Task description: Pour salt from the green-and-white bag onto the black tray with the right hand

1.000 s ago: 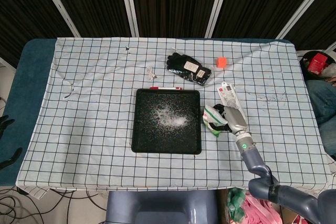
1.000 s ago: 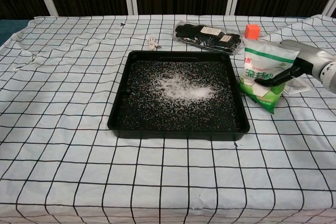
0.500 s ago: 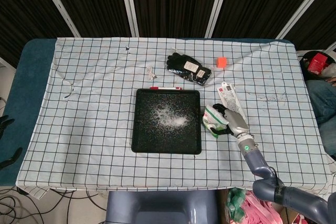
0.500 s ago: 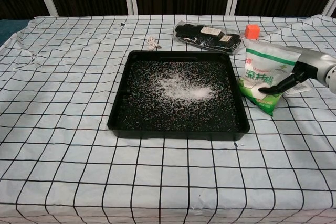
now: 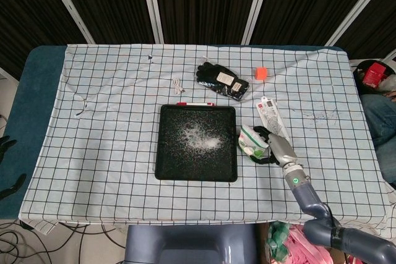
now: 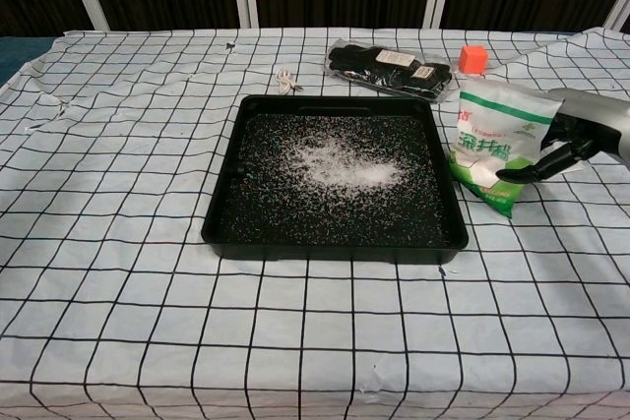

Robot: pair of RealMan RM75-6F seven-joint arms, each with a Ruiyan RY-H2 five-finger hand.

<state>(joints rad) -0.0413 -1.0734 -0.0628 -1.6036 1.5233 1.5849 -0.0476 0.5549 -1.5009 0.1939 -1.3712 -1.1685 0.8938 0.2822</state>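
Note:
The green-and-white salt bag (image 5: 249, 140) (image 6: 492, 140) stands on the checked cloth just right of the black tray (image 5: 197, 109) (image 6: 335, 248). A patch of white salt (image 5: 198, 137) (image 6: 340, 164) lies scattered in the tray. My right hand (image 5: 277, 148) (image 6: 576, 130) is at the bag's right side, its dark fingers (image 6: 527, 172) loosely spread and still around the bag's right part, one across its front. Of my left hand (image 5: 6, 145), only dark, spread fingers show, off the table at the far left, holding nothing.
A packet of black gloves (image 5: 223, 80) (image 6: 389, 64) and an orange cube (image 5: 261, 73) (image 6: 473, 57) lie behind the tray. A white packet (image 5: 270, 114) lies behind the bag. A small white cable (image 5: 178, 84) (image 6: 286, 79) sits at the back left.
My right hand has opened wider but is still at the bag's right side. The bag stays standing beside the tray.

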